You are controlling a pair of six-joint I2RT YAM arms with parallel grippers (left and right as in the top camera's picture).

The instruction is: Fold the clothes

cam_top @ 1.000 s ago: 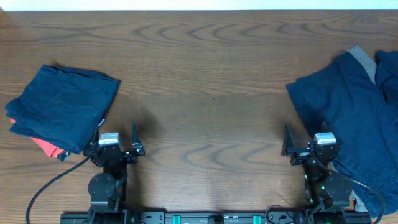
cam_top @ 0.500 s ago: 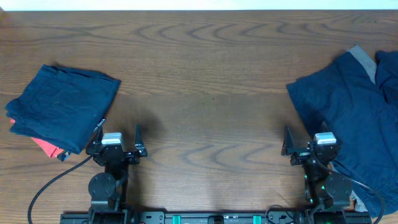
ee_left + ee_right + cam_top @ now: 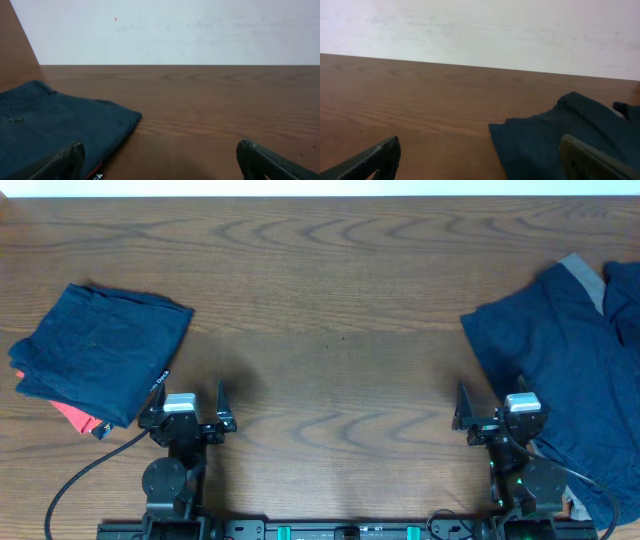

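Observation:
A folded stack of navy clothes point(image 3: 100, 350) lies at the table's left, with a coral-red piece point(image 3: 78, 417) peeking out under its near edge. The stack also shows in the left wrist view point(image 3: 50, 125). An unfolded pile of navy clothes point(image 3: 560, 360) with grey trim point(image 3: 585, 278) lies at the right; it shows in the right wrist view point(image 3: 555, 137). My left gripper point(image 3: 186, 415) is open and empty, just right of the stack's near corner; its jaws point(image 3: 160, 160) span bare wood. My right gripper point(image 3: 492, 415) is open and empty at the pile's near left edge point(image 3: 480, 160).
The wooden table point(image 3: 330, 310) spans the whole view. A black cable point(image 3: 70, 480) runs from the left gripper toward the front left. A white wall point(image 3: 175, 30) stands beyond the table's far edge.
The left gripper shifted slightly and settled by half a second ago; since then nothing has moved. The right arm and the clothes are unchanged.

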